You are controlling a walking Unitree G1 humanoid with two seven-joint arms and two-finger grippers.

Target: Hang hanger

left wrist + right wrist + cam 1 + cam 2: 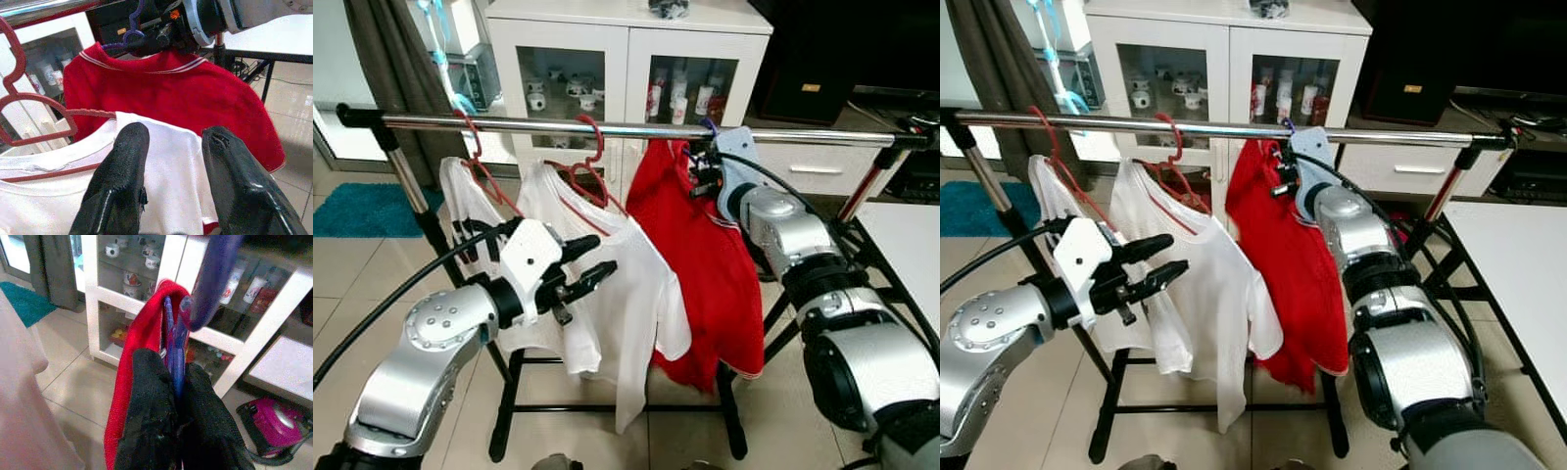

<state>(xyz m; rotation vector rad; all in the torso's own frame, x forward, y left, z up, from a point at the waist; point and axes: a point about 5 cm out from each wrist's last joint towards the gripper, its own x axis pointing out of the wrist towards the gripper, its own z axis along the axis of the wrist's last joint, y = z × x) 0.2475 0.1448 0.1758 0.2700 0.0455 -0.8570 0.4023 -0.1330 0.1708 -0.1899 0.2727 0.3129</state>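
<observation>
On the rail [636,128] I count three hangers, two white shirts, one red shirt [705,264]. Right end effector [178,396] pinches the purple hanger [173,338], hook up at the rail; left end effector [592,264] is wide.

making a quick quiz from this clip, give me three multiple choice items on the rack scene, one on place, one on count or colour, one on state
1. Where is the right hand?
A. up by the rail at the red shirt's collar
B. down at the floor
C. on the cabinet

2. How many white shirts hang on the rail?
A. none
B. two
C. five

3. What state is the left hand in?
A. shut on a white shirt
B. open, holding nothing
C. shut on the rail

Key: 1 A, it sits under the rail at the red shirt; 2 B, two white shirts on red hangers; 3 B, its fingers stand apart.
</observation>
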